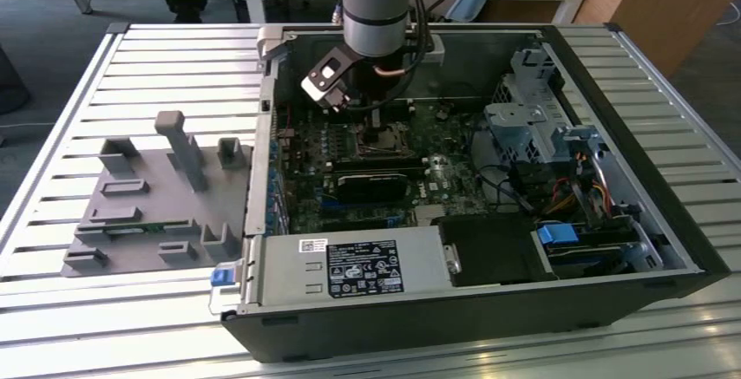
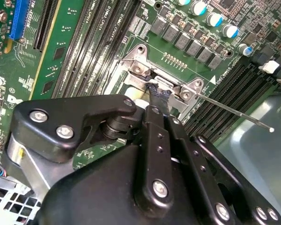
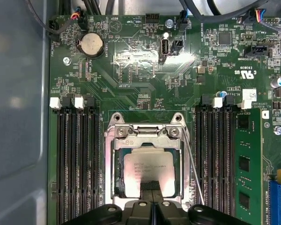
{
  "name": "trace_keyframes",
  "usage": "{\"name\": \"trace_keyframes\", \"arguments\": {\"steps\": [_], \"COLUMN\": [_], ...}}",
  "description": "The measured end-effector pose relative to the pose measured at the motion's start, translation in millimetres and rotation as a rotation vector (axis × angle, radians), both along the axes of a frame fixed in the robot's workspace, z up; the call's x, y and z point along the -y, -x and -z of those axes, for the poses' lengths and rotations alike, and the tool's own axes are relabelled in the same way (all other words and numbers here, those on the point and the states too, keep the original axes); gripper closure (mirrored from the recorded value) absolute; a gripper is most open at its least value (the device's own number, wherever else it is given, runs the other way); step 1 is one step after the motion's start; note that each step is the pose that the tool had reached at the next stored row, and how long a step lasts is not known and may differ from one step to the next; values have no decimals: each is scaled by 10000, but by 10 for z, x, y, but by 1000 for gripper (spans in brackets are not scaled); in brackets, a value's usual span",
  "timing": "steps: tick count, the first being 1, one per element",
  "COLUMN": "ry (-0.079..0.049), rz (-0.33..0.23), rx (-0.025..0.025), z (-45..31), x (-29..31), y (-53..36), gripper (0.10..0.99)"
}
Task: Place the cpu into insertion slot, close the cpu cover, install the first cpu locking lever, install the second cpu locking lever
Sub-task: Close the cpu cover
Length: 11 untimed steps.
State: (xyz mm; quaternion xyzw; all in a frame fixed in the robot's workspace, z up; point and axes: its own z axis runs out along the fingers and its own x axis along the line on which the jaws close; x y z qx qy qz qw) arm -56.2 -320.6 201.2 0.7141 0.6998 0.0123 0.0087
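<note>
1. Cpu [image 3: 147,172] is seated in the insertion slot [image 3: 119,183], pale metal top facing up. The cpu cover [image 3: 145,140] lies flat around it, and the chip shows through the window in the first wrist view.
2. Over to the exterior view's left: a grey fixture plate [image 1: 139,214] with upright posts sits on the slatted counter [image 1: 69,310], well apart from the action.
3. Next along is the open computer case [image 1: 463,327], lying on its side. A silver power supply [image 1: 347,266] sits along the edge nearest the camera.
4. Mid-case, the arm [image 1: 377,6] hangs straight down. The gripper [image 1: 377,129] is right over the slot on the green motherboard [image 1: 452,179].
5. Close-up on that gripper: the fingers are drawn together with nothing pinched between them. In the second wrist view the dark fingertips [image 2: 160,93] press on the cover's silver edge, between two of its screws.
6. Beside the cover, a thin locking lever [image 3: 193,173] slants away from the socket's corner. It crosses over the black memory slots [image 3: 215,159], and the gripper has no hold of it.
7. On to the exterior view's right: a metal drive cage [image 1: 527,127] stands against the case wall. Coloured cables [image 1: 579,192] trail below it, and a blue tab [image 1: 560,234] sits near the corner.
</note>
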Motion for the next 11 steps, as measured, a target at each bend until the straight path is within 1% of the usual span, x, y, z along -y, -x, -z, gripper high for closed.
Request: {"name": "trace_keyframes", "arguments": {"steps": [6,11], "ry": [3,-25], "rz": [1,1], "rx": [10,27], "z": [18,20], "x": [-2,-18], "y": [-5,-51], "gripper": [980,980]}}
